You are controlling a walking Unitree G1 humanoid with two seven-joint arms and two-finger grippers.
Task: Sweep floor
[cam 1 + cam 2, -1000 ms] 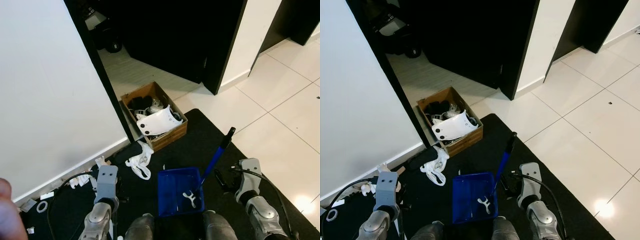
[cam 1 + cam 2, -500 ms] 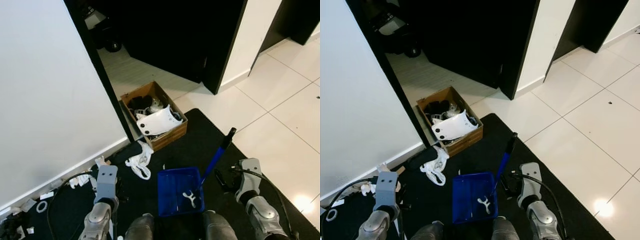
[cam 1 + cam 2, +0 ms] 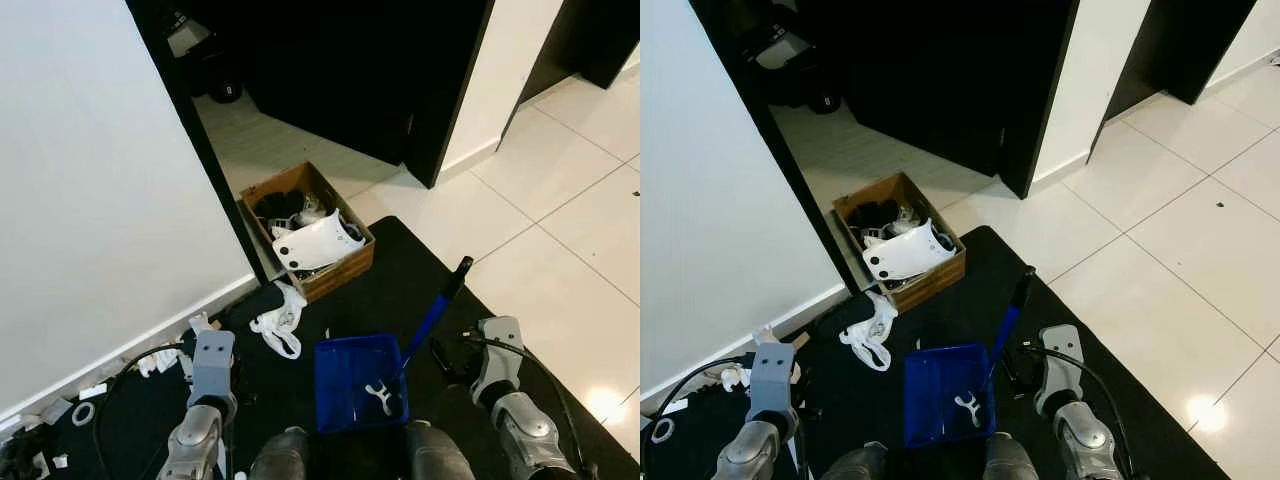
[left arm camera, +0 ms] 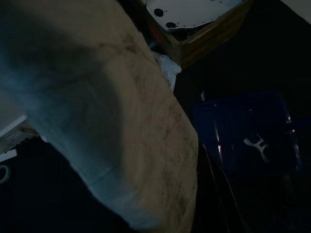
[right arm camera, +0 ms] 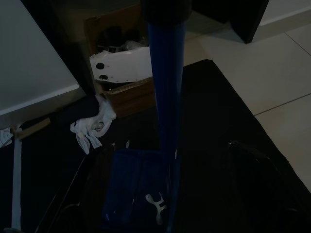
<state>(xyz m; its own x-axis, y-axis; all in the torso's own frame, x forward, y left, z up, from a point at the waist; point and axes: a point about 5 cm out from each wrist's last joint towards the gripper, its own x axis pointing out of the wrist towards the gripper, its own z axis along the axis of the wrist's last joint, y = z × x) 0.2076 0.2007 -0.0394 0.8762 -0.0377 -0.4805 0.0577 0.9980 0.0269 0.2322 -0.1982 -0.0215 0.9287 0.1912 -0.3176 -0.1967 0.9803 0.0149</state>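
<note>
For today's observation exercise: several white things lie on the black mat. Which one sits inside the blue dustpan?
The small white forked piece lies inside the blue dustpan. The crumpled white bag lies on the mat outside it, and the white curved panel rests in the cardboard box.

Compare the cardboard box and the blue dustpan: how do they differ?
The box is brown with tall walls; the dustpan is blue and shallow, with a long blue handle rising from it. The box is crammed, with a white panel propped on top; the dustpan holds one small white piece. The box sits by the dark doorway, straddling tile and the black mat's edge; the dustpan lies wholly on the mat, near the robot's feet. Both are open-topped.
</note>
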